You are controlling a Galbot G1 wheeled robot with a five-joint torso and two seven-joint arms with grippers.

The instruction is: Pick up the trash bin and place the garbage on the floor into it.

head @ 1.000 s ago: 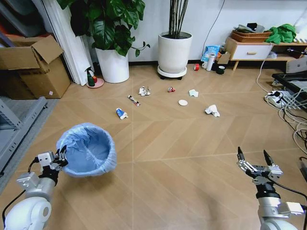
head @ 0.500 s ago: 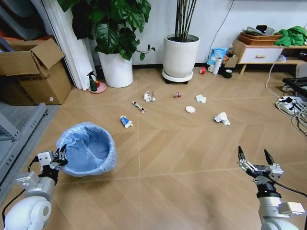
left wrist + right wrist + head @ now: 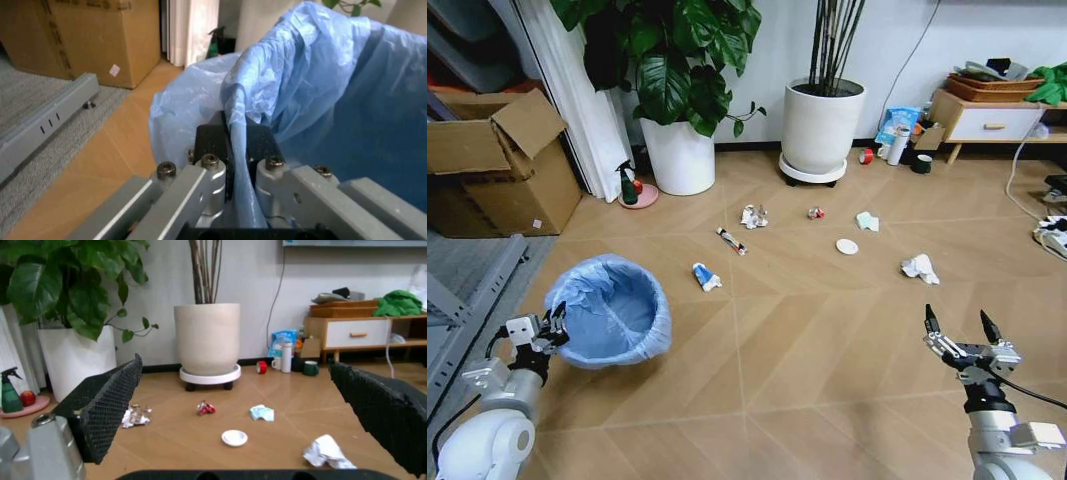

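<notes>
The trash bin (image 3: 610, 310), lined with a crinkly light-blue bag, hangs at the lower left, held by its rim. My left gripper (image 3: 554, 326) is shut on that rim; the left wrist view shows the bag-covered rim (image 3: 238, 145) pinched between the jaws. My right gripper (image 3: 958, 331) stands open at the lower right, above bare floor (image 3: 827, 330). The garbage lies scattered ahead: a blue-white packet (image 3: 705, 277), a stick wrapper (image 3: 731, 241), a silvery wad (image 3: 753, 216), a red-silver piece (image 3: 815, 213), a white lid (image 3: 847, 246) and white tissues (image 3: 920, 267). The right wrist view shows the lid (image 3: 234, 438) and a tissue (image 3: 324, 452).
Two white plant pots (image 3: 679, 156) (image 3: 823, 128) stand at the back wall, with a green spray bottle (image 3: 629, 187) beside the left one. A cardboard box (image 3: 492, 165) and grey rack rail (image 3: 472, 310) are at the left. A low cabinet (image 3: 987, 120) and cables (image 3: 1055, 232) are at the right.
The whole view has shifted: the litter, pots and cabinet now sit farther right and lower, so the camera has turned left and moved closer. Both grippers keep their places and states.
</notes>
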